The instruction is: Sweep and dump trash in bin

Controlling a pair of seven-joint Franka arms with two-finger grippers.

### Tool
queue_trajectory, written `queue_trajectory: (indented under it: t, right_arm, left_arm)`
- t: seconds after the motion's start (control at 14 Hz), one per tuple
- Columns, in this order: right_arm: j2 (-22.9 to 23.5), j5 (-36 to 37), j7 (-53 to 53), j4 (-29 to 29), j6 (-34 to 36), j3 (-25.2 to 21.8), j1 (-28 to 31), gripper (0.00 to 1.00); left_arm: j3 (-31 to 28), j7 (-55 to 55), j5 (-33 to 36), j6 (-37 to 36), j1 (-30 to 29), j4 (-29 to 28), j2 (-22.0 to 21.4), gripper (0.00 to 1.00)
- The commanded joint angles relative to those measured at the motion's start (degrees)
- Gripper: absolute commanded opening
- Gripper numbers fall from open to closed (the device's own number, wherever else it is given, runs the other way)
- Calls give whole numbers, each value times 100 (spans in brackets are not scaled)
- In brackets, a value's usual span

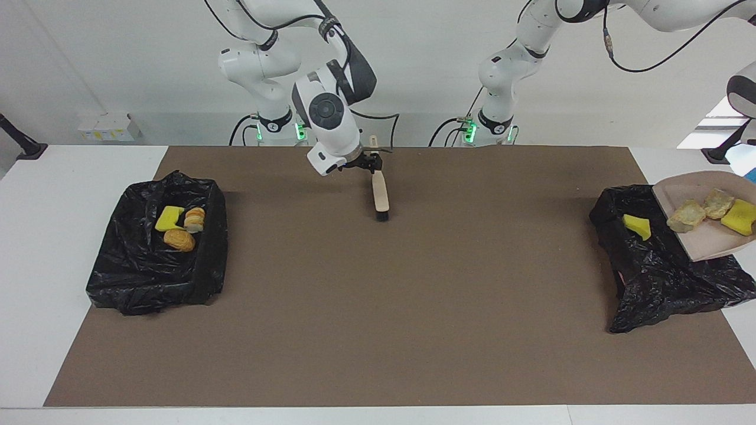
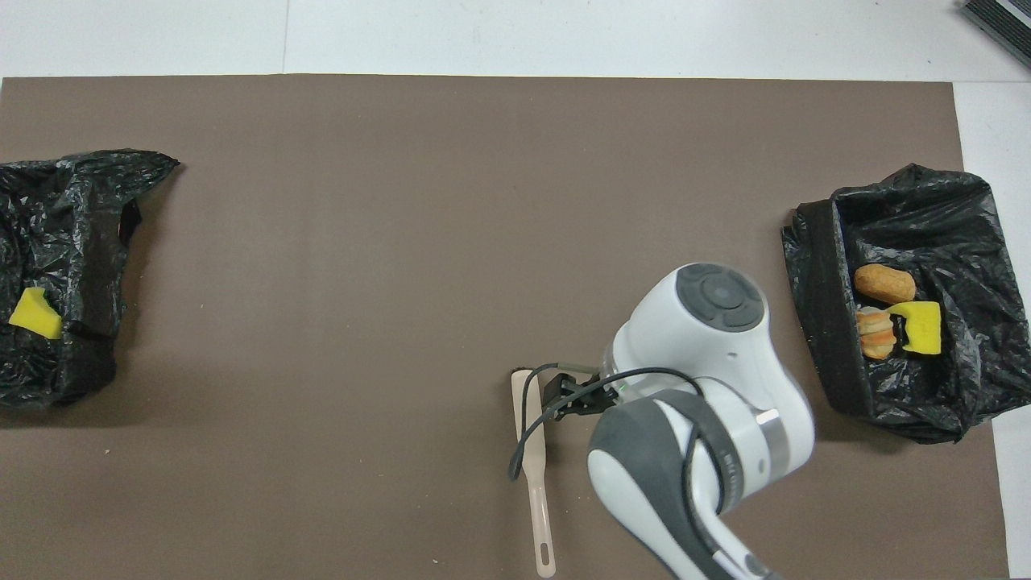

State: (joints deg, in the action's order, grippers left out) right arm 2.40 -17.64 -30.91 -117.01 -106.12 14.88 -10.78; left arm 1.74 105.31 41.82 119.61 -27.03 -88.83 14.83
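Trash lies in 3 places. 1 bright yellow sponge chunk [image 1: 636,226] sits in the crumpled black plastic bin bag [image 1: 661,277] at the left arm's end of the table. Just above that bag, a pinkish-beige plastic dustpan [image 1: 706,239] hangs tilted over it, carrying 2 pale beige rock-like lumps [image 1: 680,216] and another yellow sponge piece [image 1: 739,216]. The left gripper is out of sight past the picture's edge, holding the dustpan. At the right arm's end, a second black bag-lined bin [image 1: 155,260] holds a yellow sponge block [image 1: 169,218], a striped beige and orange lump [image 1: 194,219] and an orange-brown lump [image 1: 179,239], all touching or nearly so. Between the 2 bins, on the brown table mat [image 1: 378,307] near the robots, a beige-handled brush with black bristles [image 1: 380,193] lies flat, bristle end pointing away from the robots. The right gripper [image 1: 367,160] hovers just beside the bristle end, fingers spread wide and gripping nothing. In the overhead view the right arm's white wrist covers the mat beside the brush.
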Motion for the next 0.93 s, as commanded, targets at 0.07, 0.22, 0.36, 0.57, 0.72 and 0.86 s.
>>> queue_trajectory:
  t: [0.07, 0.22, 0.36, 0.57, 0.72, 0.86]
  right_arm:
    - [-2, 399, 559, 721, 214, 41, 769, 100]
    - [-20, 909, 577, 1099, 328, 15, 910, 100]
    - [-20, 1314, 586, 1503, 538, 23, 1173, 100]
    - [-20, 1902, 586, 2215, 969, 6, 1262, 100]
    - [-20, 2010, 578, 2672, 1355, -12, 1262, 100]
    - [-20, 2097, 578, 2937, 1707, -108, 1262, 100]
  left_arm:
    - [-60, -958, 1158, 10, 408, -467, -295, 0]
    - [-60, -1537, 1634, -25, 532, -906, -567, 0]
    - [-51, -1890, 2223, -43, 576, -1188, -761, 0]
    - [-60, -1918, 2681, -131, 612, -1216, -893, 0]
    - [-51, -1909, 2691, -131, 612, -1181, -1008, 0]
    - [-25, -1909, 2691, -174, 629, -1181, -1096, 0]
